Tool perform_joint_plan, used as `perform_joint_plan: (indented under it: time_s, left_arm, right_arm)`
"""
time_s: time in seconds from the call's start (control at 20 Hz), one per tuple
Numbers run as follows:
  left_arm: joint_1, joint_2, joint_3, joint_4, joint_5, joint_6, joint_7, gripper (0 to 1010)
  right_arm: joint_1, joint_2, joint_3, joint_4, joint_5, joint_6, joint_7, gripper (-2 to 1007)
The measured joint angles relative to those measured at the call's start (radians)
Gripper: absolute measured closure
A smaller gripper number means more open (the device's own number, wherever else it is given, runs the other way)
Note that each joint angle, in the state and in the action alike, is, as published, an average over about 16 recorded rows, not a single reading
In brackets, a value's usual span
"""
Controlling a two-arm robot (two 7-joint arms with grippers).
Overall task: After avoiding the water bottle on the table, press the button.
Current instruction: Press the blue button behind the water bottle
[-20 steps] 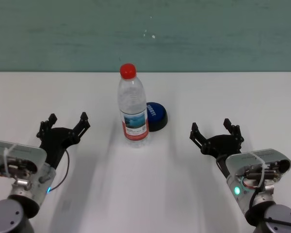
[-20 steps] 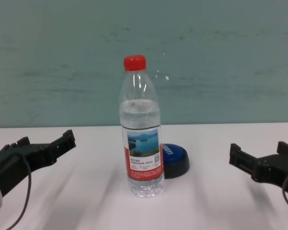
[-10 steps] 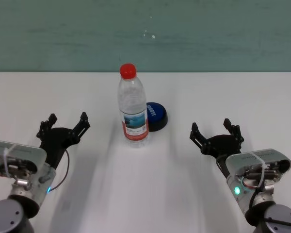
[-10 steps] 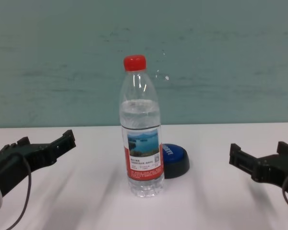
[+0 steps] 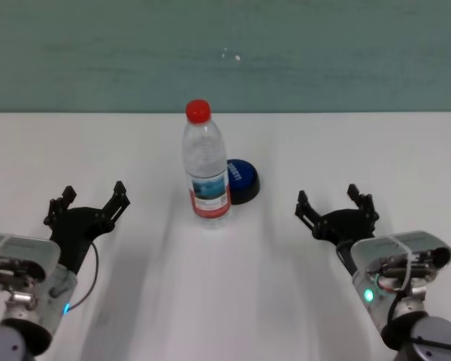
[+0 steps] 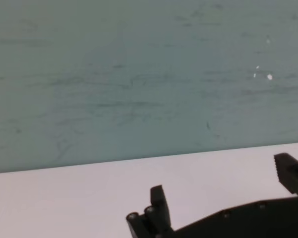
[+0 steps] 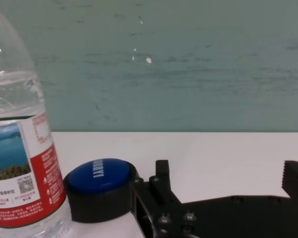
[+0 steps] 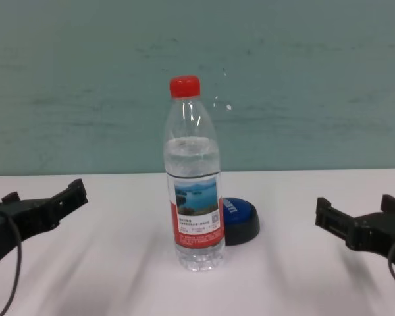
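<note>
So the left tool [image 5: 88,207] just slid back and out toward 8 o'clock, away from the water bottle [image 5: 206,167], fingers spread with nothing in them. The right tool [image 5: 336,207] hasn't budged; it's down at 4 o'clock, also spread and empty. The bottle stands upright mid surface [image 5: 376,143] with the button [image 5: 240,179] tucked just behind it at about 2 o'clock, half hidden from the left side. My guess is the left arm is clearing out, and the right one has the open lane to the button
</note>
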Motion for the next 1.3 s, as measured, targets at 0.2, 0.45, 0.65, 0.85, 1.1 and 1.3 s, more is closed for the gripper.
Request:
perform_joint_plan:
  time_s: [0.2,0.45,0.65,0.85,1.1,1.3]
  left_arm:
    - [0.053,-0.009,-0.015,-0.072,0.011,0.030,0.005,10]
    - [0.114,-0.018,-0.023,-0.148,0.029,0.057,0.002,10]
    - [0.155,-0.023,-0.022,-0.192,0.044,0.071,-0.008,10]
    - [0.187,-0.022,-0.013,-0.221,0.062,0.083,-0.028,10]
    - [0.215,-0.004,0.001,-0.243,0.084,0.087,-0.069,10]
    - [0.229,0.019,0.011,-0.253,0.102,0.082,-0.103,10]
  right_arm:
    - [0.000,0.000,0.000,0.000,0.000,0.000,0.000,1]
    - [0.000,0.000,0.000,0.000,0.000,0.000,0.000,1]
    - [0.000,0.000,0.000,0.000,0.000,0.000,0.000,1]
    - [0.000,0.000,0.000,0.000,0.000,0.000,0.000,1]
    - [0.000,0.000,0.000,0.000,0.000,0.000,0.000,1]
    - [0.000,0.000,0.000,0.000,0.000,0.000,0.000,1]
